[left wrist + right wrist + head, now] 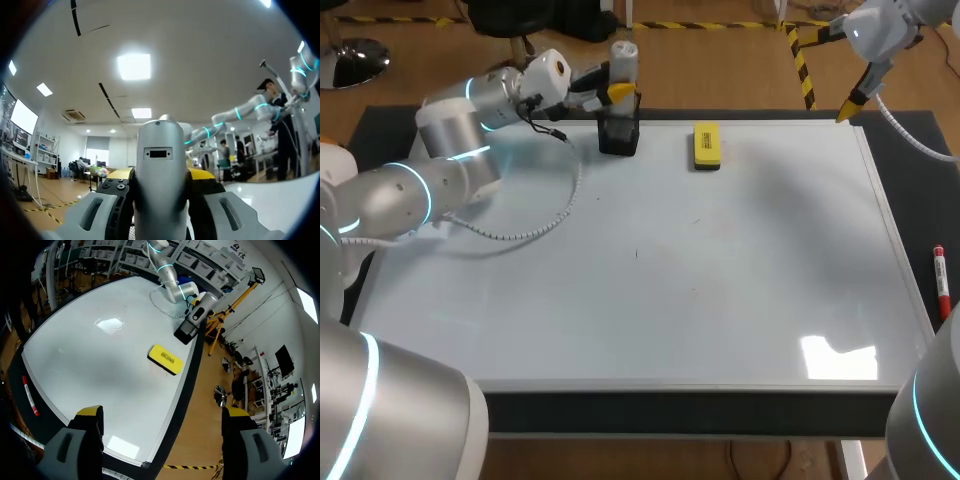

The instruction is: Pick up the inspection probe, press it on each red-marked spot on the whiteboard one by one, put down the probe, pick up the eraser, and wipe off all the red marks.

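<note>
Two arms stood at the far edge | left gripper (615,92) opening around upright inspection probe (624,58) over black holder (618,135) | right gripper (847,108) spread open above whiteboard (720,280) corner | eraser (706,146) lay near holder
</note>
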You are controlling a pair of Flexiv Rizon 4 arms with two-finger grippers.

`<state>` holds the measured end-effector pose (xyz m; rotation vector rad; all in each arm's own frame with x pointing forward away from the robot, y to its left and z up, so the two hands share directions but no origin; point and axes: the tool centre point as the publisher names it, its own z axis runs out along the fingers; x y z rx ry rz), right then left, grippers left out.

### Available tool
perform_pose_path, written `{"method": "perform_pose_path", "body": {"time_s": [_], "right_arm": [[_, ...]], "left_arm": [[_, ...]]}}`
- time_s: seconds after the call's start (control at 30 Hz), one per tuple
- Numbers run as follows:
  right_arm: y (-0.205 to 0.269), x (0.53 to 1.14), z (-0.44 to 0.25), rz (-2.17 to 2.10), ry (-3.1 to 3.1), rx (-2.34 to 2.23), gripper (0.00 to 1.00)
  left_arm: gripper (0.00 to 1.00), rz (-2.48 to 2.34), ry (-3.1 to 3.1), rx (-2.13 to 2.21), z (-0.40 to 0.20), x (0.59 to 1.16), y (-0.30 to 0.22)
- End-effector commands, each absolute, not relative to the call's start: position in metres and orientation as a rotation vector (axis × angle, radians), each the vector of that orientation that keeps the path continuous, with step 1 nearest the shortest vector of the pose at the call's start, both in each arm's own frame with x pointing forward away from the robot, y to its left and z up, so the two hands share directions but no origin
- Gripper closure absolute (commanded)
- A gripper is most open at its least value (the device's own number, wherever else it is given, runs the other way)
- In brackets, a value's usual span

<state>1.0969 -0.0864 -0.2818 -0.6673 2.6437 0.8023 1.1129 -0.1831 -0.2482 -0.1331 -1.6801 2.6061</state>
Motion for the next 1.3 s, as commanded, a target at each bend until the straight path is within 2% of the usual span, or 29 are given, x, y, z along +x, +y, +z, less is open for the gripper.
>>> {"method": "perform_pose_path", "body": {"time_s": [0.03,0.63,1.3], "right_arm": [[-0.087,1.098,-0.281,0.799,2.649,-0.672,0.00],[-0.087,1.098,-0.281,0.799,2.649,-0.672,0.00],[-0.087,1.098,-0.281,0.799,2.649,-0.672,0.00]], "left_arm": [[0.00,2.593,-1.671,-0.180,-0.250,1.116,-0.183],[0.00,2.564,-1.777,-0.203,-0.231,1.109,-0.180],[0.00,2.480,-2.169,0.167,-0.207,1.075,-0.152]]}}
